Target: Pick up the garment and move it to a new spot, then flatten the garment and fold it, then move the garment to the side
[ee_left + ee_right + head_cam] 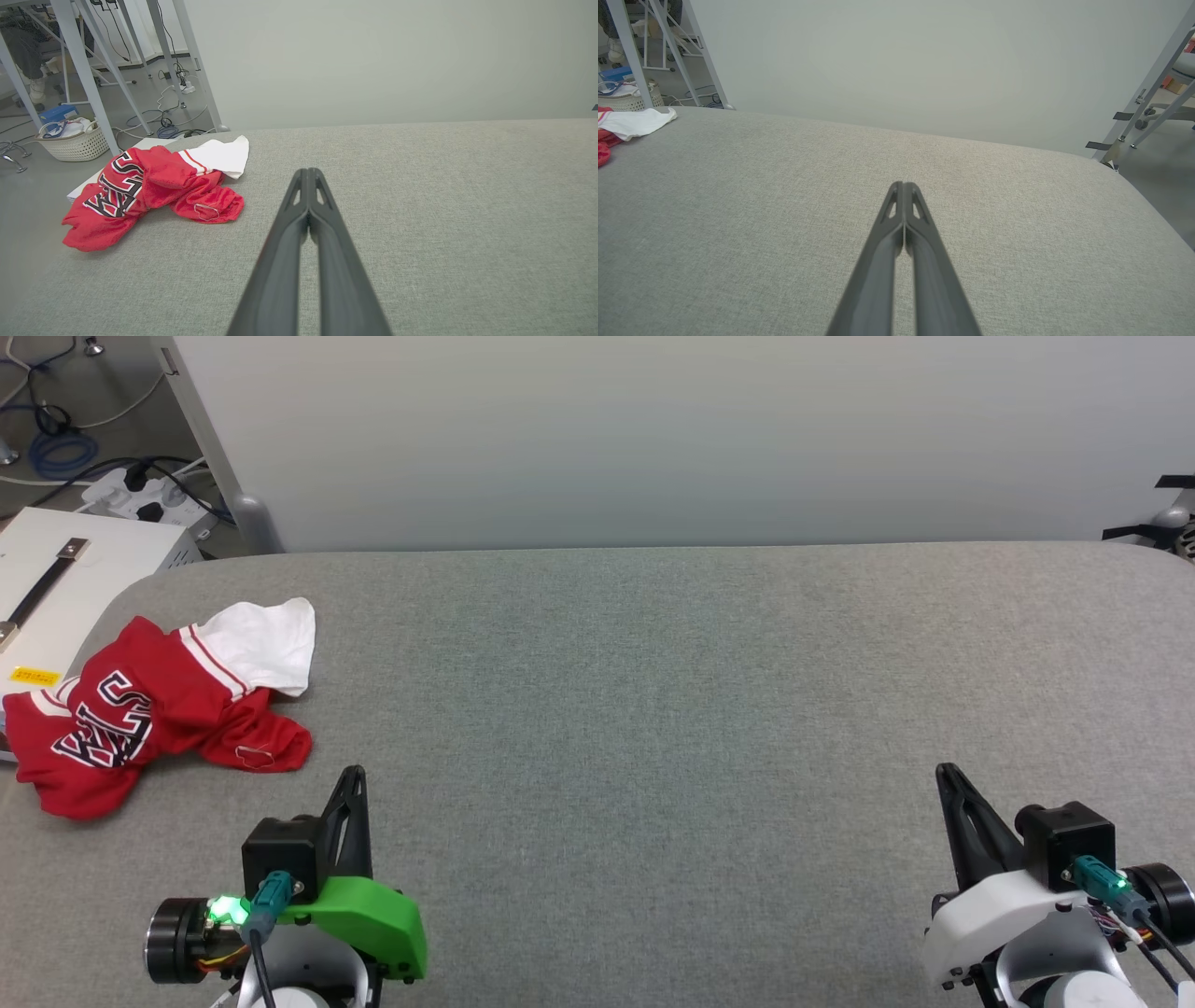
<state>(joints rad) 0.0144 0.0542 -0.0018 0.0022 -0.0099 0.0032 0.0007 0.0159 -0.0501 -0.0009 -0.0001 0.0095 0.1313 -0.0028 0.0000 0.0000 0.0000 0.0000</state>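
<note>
Red-white garment (159, 709) crumpled, table's (653, 709) left edge.

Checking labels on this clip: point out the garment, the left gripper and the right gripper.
garment (187, 700), head view, red body fabric beside the lettering.
left gripper (354, 775), head view, tip of its shut fingers.
right gripper (946, 771), head view, tip of its shut fingers.
</note>
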